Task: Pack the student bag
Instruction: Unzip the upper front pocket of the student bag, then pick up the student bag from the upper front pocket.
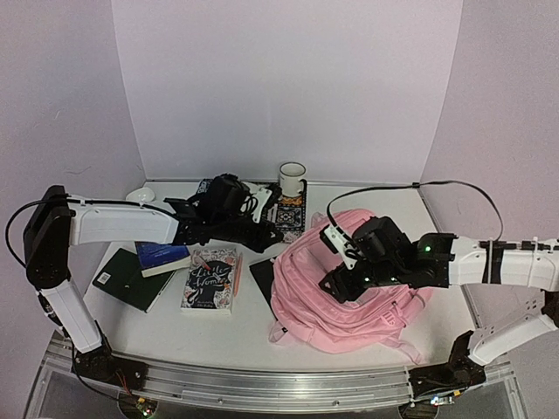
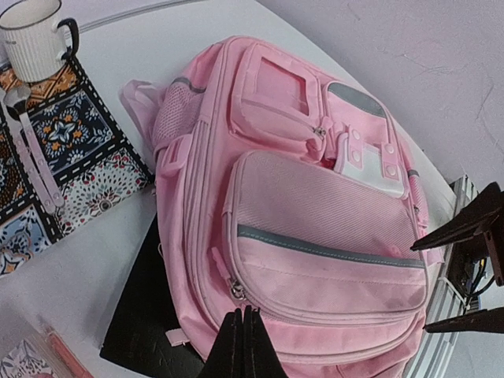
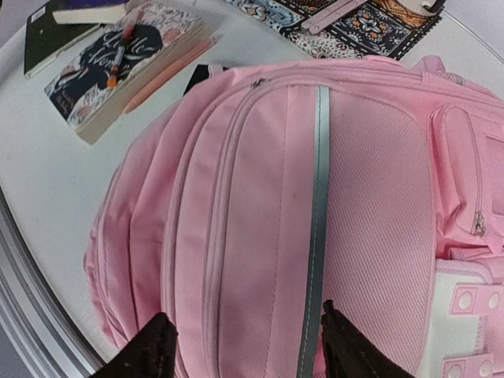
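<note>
The student bag (image 1: 306,292) is a large pink backpack lying on its back at the table's centre right, front pockets up and zips shut. My left gripper (image 2: 242,311) is shut, and I see nothing between its fingers. Its tips sit just below a metal zip pull (image 2: 234,290) on the bag's (image 2: 315,213) left side seam. My right gripper (image 3: 246,319) is open over the bag's (image 3: 354,197) lower front. One finger stands on each side of the grey stripe (image 3: 316,205), and the jaws hold nothing. In the top view the right gripper (image 1: 336,286) hangs over the middle of the bag.
A Little Women book (image 1: 210,279) with a pen on it, a blue book (image 1: 162,256) and a black notebook (image 1: 131,279) lie to the bag's left. A flat black item (image 2: 146,307) lies partly under the bag. Behind are a patterned mat (image 2: 87,165) and a white mug (image 1: 292,179).
</note>
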Controlling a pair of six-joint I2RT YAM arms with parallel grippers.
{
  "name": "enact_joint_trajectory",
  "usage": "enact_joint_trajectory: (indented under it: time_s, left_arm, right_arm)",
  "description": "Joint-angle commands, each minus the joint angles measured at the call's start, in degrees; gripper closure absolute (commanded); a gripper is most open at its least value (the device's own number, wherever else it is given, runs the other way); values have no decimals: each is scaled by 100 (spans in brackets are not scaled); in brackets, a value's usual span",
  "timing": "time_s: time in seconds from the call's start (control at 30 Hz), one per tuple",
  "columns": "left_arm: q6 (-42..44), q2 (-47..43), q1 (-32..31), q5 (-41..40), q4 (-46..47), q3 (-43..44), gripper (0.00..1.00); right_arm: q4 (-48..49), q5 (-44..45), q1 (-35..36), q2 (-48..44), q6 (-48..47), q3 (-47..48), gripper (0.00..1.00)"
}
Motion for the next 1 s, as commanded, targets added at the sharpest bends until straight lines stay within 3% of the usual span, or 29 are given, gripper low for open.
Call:
enact_joint_trajectory:
  time_s: [0.0, 0.1, 0.3, 0.5, 0.6, 0.73, 0.8, 0.87, 0.97]
  left_arm:
    - [-428, -248, 28, -38, 287, -246, 98]
    - [-608, -240, 35, -80, 359, -427, 90]
    - [-785, -236, 125, -125, 366, -594, 74]
    - [-863, -175, 214, -55, 366, -630, 64]
    - [-877, -156, 246, 60, 368, -628, 63]
    - [-858, -131, 261, 179, 503, -613, 61]
    - [-773, -130, 258, 268, 542, -617, 60]
    - [-631, -139, 258, 405, 573, -633, 59]
    - [-258, -166, 256, 679, 648, -639, 57]
  right_arm:
    - [281, 296, -19, 508, 65, 646, 28]
    - [333, 583, -14, 982, 151, 987, 21]
    - [303, 829, -4, 1887, 266, 1531, 18]
    - [60, 1189, -3, 2538, 289, 1830, 21]
    - [22, 1348, -2, 2660, 208, 1753, 37]
    - [-109, 1200, -9, 2499, 14, 1575, 77]
    - [-126, 1040, -5, 2275, -122, 1418, 93]
    - [-128, 787, -7, 1978, -268, 1277, 100]
    - [-137, 246, -3, 1459, -589, 1020, 100]
